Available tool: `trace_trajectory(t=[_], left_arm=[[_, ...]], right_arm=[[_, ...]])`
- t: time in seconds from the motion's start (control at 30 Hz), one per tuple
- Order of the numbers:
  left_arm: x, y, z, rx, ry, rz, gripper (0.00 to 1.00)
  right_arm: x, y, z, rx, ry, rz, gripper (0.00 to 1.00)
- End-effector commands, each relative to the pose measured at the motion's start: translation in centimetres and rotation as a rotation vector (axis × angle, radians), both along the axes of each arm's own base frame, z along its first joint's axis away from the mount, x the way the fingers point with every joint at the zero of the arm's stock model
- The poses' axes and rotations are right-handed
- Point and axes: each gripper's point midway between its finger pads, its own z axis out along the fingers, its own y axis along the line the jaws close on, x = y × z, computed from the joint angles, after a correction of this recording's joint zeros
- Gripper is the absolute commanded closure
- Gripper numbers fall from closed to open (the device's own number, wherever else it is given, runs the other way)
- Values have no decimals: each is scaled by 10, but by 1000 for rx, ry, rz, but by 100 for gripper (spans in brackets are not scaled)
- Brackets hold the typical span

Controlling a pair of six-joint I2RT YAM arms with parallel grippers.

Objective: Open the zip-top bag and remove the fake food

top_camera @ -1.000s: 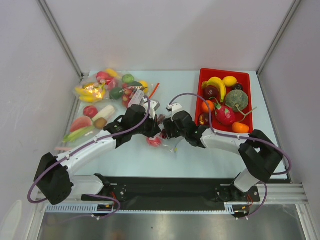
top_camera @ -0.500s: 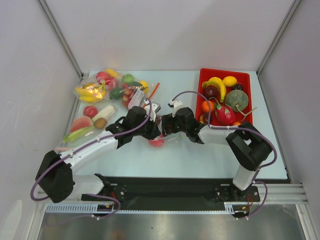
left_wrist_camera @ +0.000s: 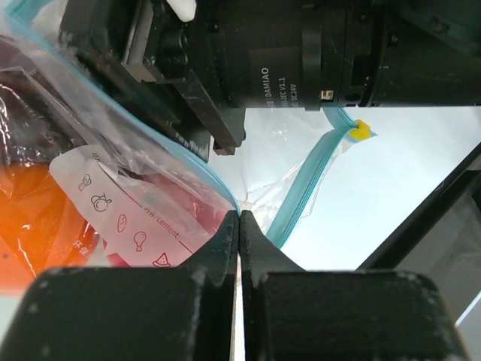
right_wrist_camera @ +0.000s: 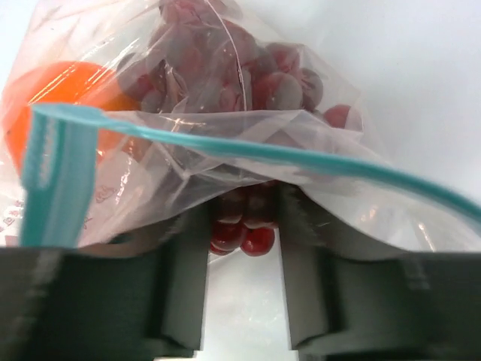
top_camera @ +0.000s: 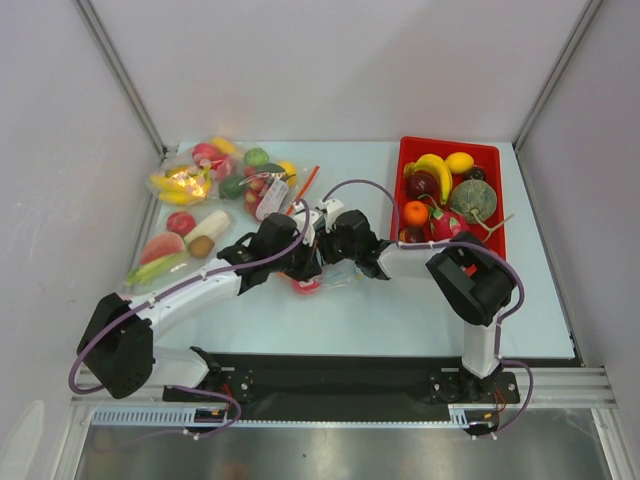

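Note:
The zip-top bag (top_camera: 318,278) lies on the table between my two grippers, its mouth open and its blue-green zip strip (right_wrist_camera: 52,173) spread apart. My left gripper (left_wrist_camera: 239,218) is shut on the bag's edge by the strip, at the table's middle (top_camera: 310,262). My right gripper (right_wrist_camera: 244,203) reaches into the bag's mouth, its fingers under the film and closing on a dark red grape bunch (right_wrist_camera: 252,229). An orange fruit (right_wrist_camera: 68,98) sits deeper in the bag on the left. The right gripper's black body (left_wrist_camera: 301,53) fills the top of the left wrist view.
A red bin (top_camera: 405,160) of fake fruit with bananas and a dragon fruit stands at the back right. Other filled clear bags (top_camera: 200,175) and loose fruit (top_camera: 185,240) lie at the back left.
My right gripper has moved left from beside the bag into its mouth, up against the left gripper. The left gripper has stayed shut on the bag's edge.

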Motion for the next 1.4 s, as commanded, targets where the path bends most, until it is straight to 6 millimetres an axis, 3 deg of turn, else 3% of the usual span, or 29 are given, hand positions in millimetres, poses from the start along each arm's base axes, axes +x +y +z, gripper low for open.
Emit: trace_trajectory(t=[0.0, 0.1, 0.23, 0.4, 0.5, 0.63, 0.73, 0.97, 1.37], left_arm=[[5, -3, 14, -19, -25, -11, 100], [8, 4, 14, -19, -22, 28, 100], [14, 16, 21, -36, -38, 86, 100], [18, 23, 28, -57, -60, 122, 100], [20, 24, 32, -68, -67, 133, 100], [25, 19, 42, -93, -80, 129, 100], [28, 12, 48, -116, -85, 117, 100], [35, 4, 44, -109, -70, 102, 100], [36, -3, 42, -126, -62, 78, 100]], right_arm=[[7, -17, -1, -82, -26, -74, 64], [3, -24, 11, -82, -43, -73, 75], [0, -37, 29, -88, -71, -107, 100], [-13, -49, 57, -56, -102, -110, 100], [-20, -55, 61, -77, -89, -105, 100], [-34, -54, 85, -60, -87, -68, 100], [-48, -59, 87, -97, -46, -50, 100], [-74, -57, 122, -15, -4, 17, 100], [-87, -59, 185, 224, -8, 46, 100]])
